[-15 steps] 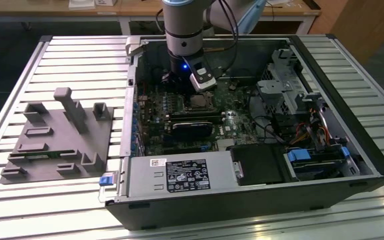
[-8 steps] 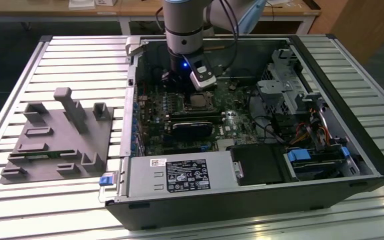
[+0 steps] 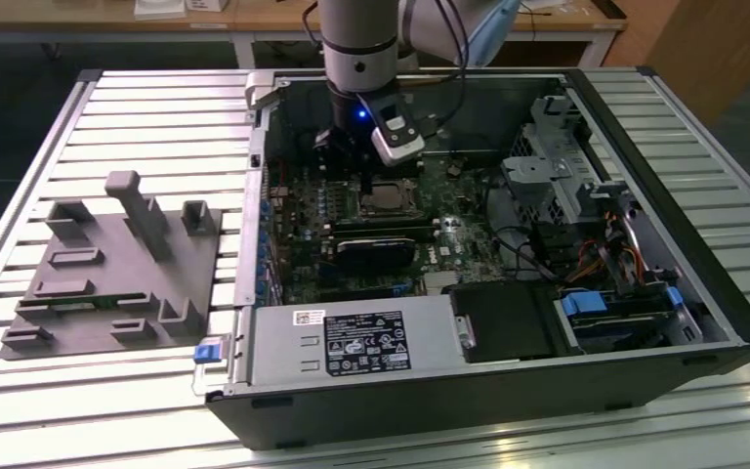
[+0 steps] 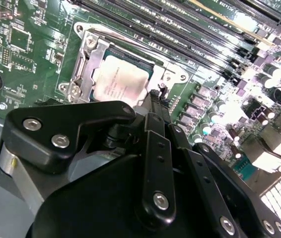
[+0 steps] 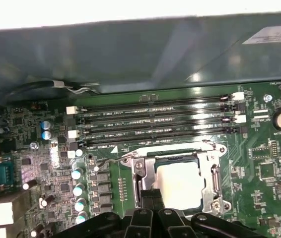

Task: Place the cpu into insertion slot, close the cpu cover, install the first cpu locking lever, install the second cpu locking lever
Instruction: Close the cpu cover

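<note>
The cpu (image 5: 179, 184) (image 4: 119, 79) lies flat in the insertion slot (image 3: 383, 203) on the green motherboard, its pale metal top showing. The silvery cpu cover (image 5: 211, 171) (image 4: 88, 62) lies down around it, framing the chip through its window. My gripper (image 5: 150, 199) (image 4: 155, 96) hangs low over one edge of the socket, its black fingers pressed together, with nothing seen between them. In the exterior view the gripper (image 3: 372, 184) stands just behind the socket inside the open computer case. A thin wire lever (image 5: 109, 161) sticks out beside the socket's corner.
Long black memory slots (image 5: 155, 121) run beside the socket, and small capacitors (image 5: 78, 188) stand near it. A black card (image 3: 375, 252) and a power supply (image 3: 349, 342) lie toward the case front. A grey fixture plate (image 3: 114, 274) sits on the table at the exterior view's left.
</note>
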{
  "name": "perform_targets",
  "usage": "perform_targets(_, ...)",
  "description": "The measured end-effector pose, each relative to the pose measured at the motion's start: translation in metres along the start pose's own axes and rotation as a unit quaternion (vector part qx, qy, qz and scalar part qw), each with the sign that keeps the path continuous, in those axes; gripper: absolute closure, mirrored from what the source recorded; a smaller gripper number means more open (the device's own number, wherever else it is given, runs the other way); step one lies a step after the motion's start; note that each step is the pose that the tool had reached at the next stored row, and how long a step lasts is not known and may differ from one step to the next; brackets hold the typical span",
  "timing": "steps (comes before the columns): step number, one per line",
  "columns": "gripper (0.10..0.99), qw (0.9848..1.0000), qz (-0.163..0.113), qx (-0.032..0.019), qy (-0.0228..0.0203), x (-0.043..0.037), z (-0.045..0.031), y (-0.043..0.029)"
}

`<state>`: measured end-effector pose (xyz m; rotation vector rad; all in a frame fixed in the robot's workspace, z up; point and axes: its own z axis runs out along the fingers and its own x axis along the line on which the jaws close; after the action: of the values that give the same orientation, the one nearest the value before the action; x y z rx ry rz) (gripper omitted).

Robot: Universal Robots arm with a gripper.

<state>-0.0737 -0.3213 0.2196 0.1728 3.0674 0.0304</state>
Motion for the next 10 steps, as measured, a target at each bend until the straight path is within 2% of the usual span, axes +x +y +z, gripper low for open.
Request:
perform_targets(5,0.980,1.0000,0.000,0.0001,0.0001,-0.0013,-0.0001,0.0001)
perform_targets(10,0.980,1.0000,0.000,0.0001,0.0001,-0.0130,0.0007,0.0015)
